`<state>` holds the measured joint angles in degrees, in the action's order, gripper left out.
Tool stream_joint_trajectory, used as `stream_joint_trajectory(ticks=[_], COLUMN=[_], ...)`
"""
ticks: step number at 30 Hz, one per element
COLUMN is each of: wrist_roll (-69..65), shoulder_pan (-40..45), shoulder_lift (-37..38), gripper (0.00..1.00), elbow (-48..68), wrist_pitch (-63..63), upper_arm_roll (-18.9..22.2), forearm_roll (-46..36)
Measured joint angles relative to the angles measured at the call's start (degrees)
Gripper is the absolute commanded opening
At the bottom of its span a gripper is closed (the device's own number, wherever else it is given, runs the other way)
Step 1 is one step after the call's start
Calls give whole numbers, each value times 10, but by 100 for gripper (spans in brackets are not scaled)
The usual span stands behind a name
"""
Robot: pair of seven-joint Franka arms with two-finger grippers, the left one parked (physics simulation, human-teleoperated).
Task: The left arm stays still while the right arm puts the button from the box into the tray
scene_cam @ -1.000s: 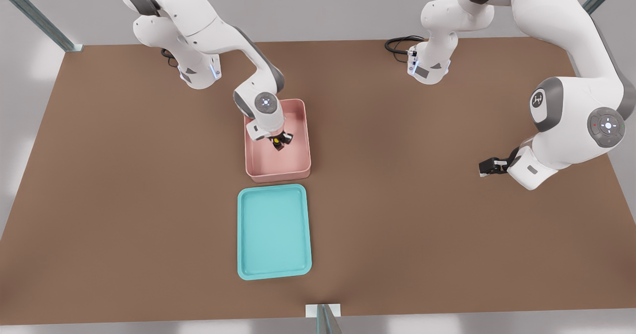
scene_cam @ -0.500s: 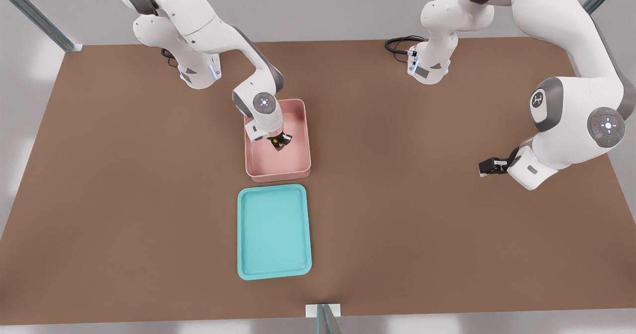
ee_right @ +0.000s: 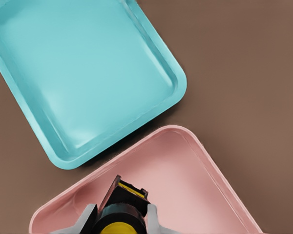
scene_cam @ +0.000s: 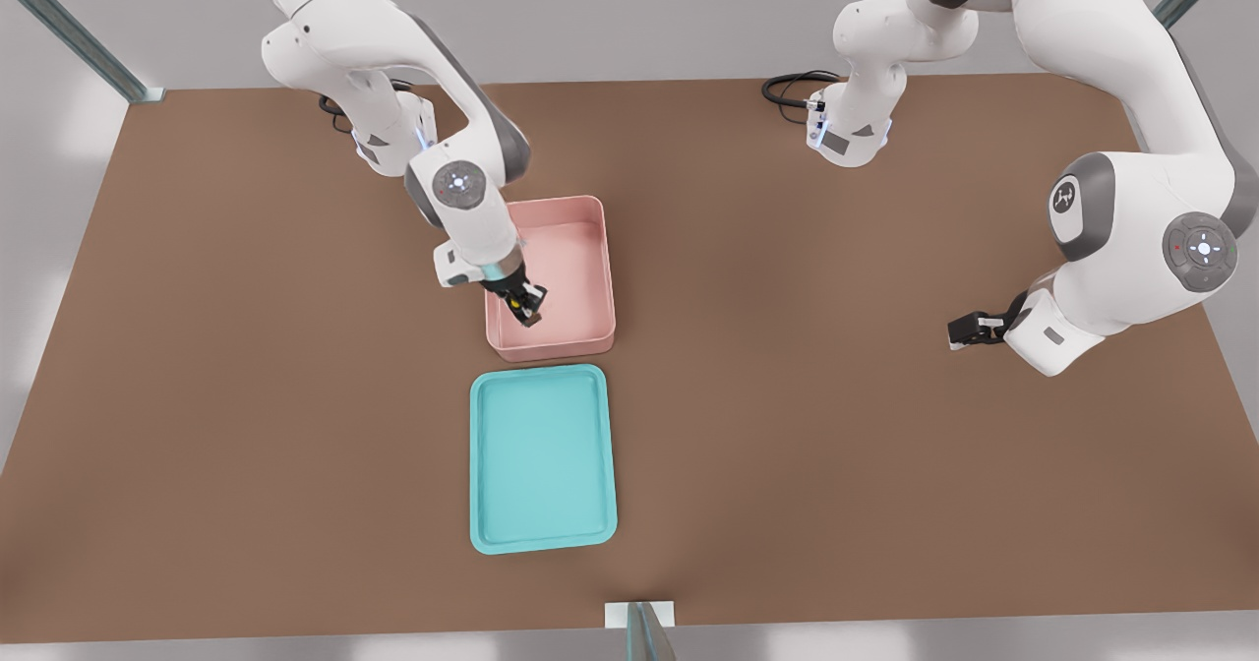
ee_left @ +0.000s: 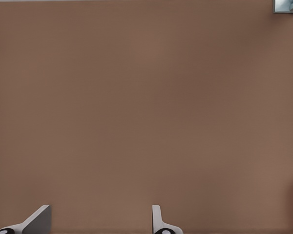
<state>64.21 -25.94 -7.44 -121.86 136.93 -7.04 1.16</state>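
My gripper (scene_cam: 528, 306) hangs over the near left part of the pink box (scene_cam: 590, 248), shut on the button (scene_cam: 531, 312), a tiny dark block with a yellow cap. In the right wrist view the button (ee_right: 118, 214) sits between the two pale fingertips, lifted above the box (ee_right: 185, 170) floor. The turquoise tray (scene_cam: 543, 533) lies just in front of the box, nearer the camera, with nothing in it. The tray (ee_right: 83, 73) also fills much of the right wrist view, beyond the box's rim.
The brown table (scene_cam: 836, 425) stretches wide on both sides of the box and tray. The parked arm (scene_cam: 1131, 248) rests at the front view's right, far from the box. Metal frame posts (scene_cam: 639, 631) stand at the table's edges.
My gripper has risen and swung toward the box's near left corner, carrying the button with it. The arm's elbow moved toward the front view's left.
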Motion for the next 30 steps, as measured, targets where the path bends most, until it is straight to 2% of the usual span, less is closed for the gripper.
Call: stream_joint_trajectory(ticks=[5, 15, 20, 24, 25, 26, 30], wrist_roll=[-20, -52, -62, -69, -70, -71, -76], shoulder_pan=[73, 80, 73, 71, 71, 71, 71], shoulder_lift=[-55, -255, -335, -357, -359, -360, -361], gripper=[46, 46, 46, 46, 84, 100, 100], elbow=[104, 363, 428, 444, 445, 445, 445], wrist_pitch=[-32, -94, -108, -111, -111, -112, -113], upper_arm_roll=[-1, -3, -6, -7, -7, -7, -8], forearm_roll=[8, 25, 26, 26, 26, 27, 28])
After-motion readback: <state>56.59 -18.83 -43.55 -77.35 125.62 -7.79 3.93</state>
